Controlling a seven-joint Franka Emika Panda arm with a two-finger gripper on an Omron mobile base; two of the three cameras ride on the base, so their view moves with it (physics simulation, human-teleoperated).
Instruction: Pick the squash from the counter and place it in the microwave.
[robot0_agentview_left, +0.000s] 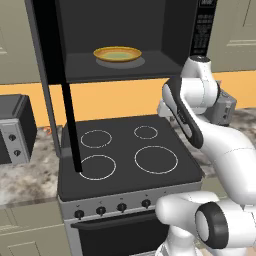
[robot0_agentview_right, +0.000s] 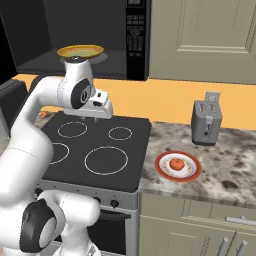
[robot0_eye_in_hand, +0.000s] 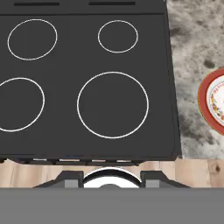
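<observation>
The squash (robot0_agentview_right: 176, 163) sits on a red-rimmed plate (robot0_agentview_right: 162, 170) on the tabletop (robot0_agentview_right: 230, 170), right of the stovetop (robot0_agentview_right: 100, 145). It looks small, firm, smooth and rounded, so likely best pinched across its middle. The hand (robot0_agentview_right: 97, 114) hovers above the stovetop, empty; its opening can't be judged.

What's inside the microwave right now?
The microwave stands open, and a yellow dish sits on its floor. Nothing else shows in the lit part; the far left of the cavity is hidden behind the open door. The squash is on its plate.
</observation>
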